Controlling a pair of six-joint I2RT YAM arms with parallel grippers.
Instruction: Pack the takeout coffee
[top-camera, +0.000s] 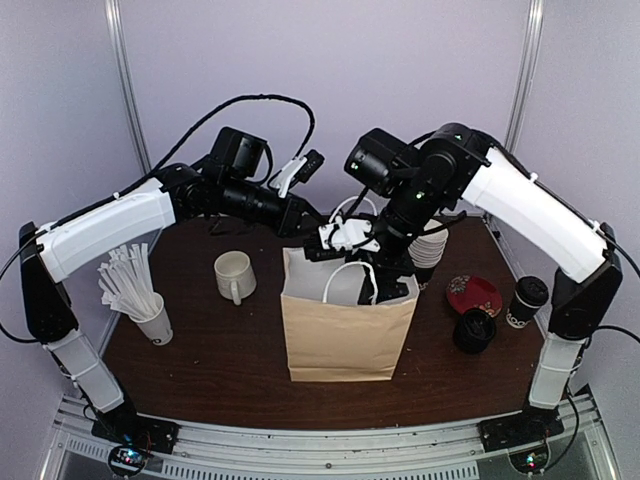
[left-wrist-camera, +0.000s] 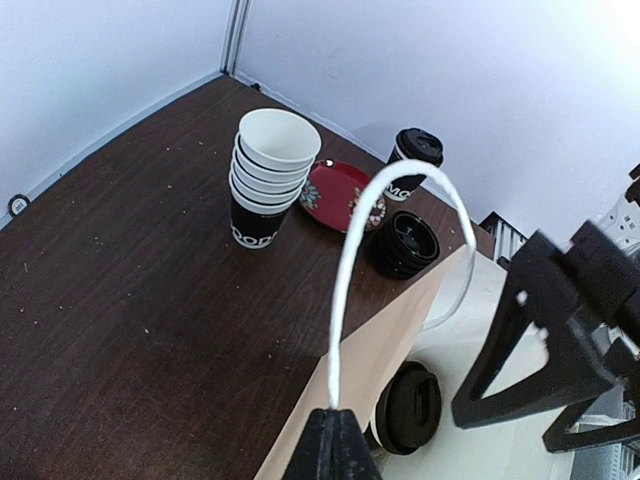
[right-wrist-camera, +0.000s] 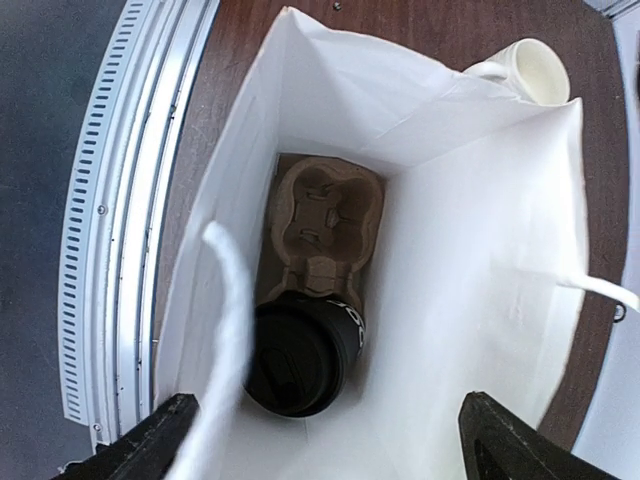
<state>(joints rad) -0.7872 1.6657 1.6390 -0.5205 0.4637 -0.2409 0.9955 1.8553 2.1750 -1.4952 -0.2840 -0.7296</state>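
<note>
Dark wood table, pale walls — a brown paper bag (top-camera: 335, 345) stands upright mid-table. The left gripper (left-wrist-camera: 335, 428) is pressed together on the bag's white handle (left-wrist-camera: 350, 240), pinching one end of the loop, likely to hold the mouth open and steady the bag for loading. The right gripper (right-wrist-camera: 335, 440) hangs over the opening, fingers spread wide, nothing between them. Below it, one lidded coffee cup (right-wrist-camera: 297, 357) sits in one slot of a cardboard carrier (right-wrist-camera: 325, 205) on the bag floor; the other slot is vacant. The second coffee cup (top-camera: 527, 299) stands outside on the table, right of the red plate (top-camera: 473, 294) and near a pile of black lids (top-camera: 474, 331) — so roughly half packed, I'd say. Only the right wrist view shows the carrier and its vacant slot. The left wrist view shows the pinch and a stack of lidless cups (left-wrist-camera: 268, 175), which the top view partly hides behind the arm.
</note>
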